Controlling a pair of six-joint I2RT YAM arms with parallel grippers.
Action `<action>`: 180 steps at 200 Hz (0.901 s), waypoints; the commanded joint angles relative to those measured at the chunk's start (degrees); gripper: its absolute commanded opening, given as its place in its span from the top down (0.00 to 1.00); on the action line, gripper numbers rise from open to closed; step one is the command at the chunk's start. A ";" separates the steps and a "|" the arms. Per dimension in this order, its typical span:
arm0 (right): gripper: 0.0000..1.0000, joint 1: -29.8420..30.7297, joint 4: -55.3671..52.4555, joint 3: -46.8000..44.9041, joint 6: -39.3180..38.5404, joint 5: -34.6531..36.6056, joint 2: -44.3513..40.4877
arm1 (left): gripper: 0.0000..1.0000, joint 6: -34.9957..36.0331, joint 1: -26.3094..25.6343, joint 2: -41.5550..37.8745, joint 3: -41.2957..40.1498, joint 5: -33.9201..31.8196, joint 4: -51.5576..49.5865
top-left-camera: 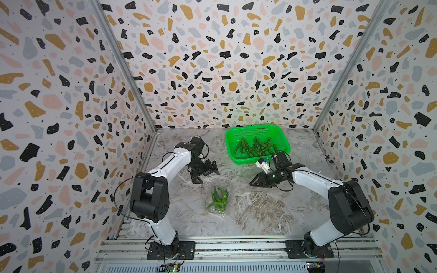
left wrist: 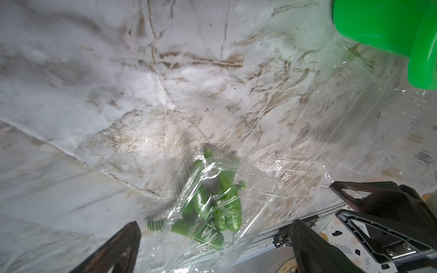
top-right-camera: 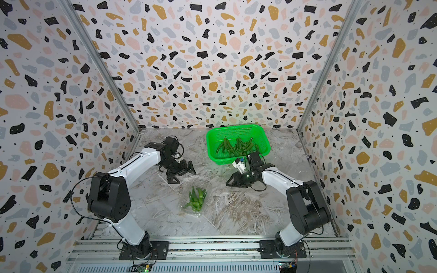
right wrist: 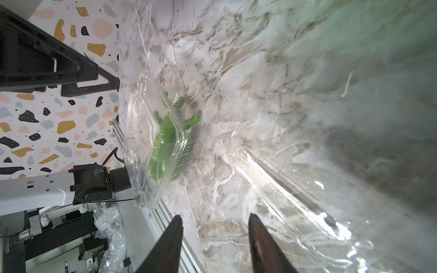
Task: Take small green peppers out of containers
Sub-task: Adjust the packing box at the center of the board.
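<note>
Both top views are showing a clear container (top-left-camera: 223,211) lying mid-bench (top-left-camera: 260,212), holding small green peppers (top-left-camera: 220,198); more are sitting in the green basket (top-left-camera: 250,128). The left gripper (top-left-camera: 205,175) and right gripper (right wrist: 215,216) are hovering empty, fingers (right wrist: 260,241) apart. That thin shell is probably flexing and sliding easily, so pinching its rim lip is looking safest.
</note>
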 commanded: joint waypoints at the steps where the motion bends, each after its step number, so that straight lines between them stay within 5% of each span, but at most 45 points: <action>1: 0.55 3.05 3.19 0.19 1.19 -2.56 1.65 | 0.01 -0.09 0.19 -0.32 -2.47 1.44 2.12; 132: 0.60 13.45 7.91 8.51 4.04 -0.82 14.42 | 0.01 -7.99 -4.27 2.57 -6.86 7.18 14.65; 180: 0.60 15.62 7.59 10.65 5.19 -1.79 11.73 | 0.01 -8.65 -4.44 2.58 -7.23 8.53 16.58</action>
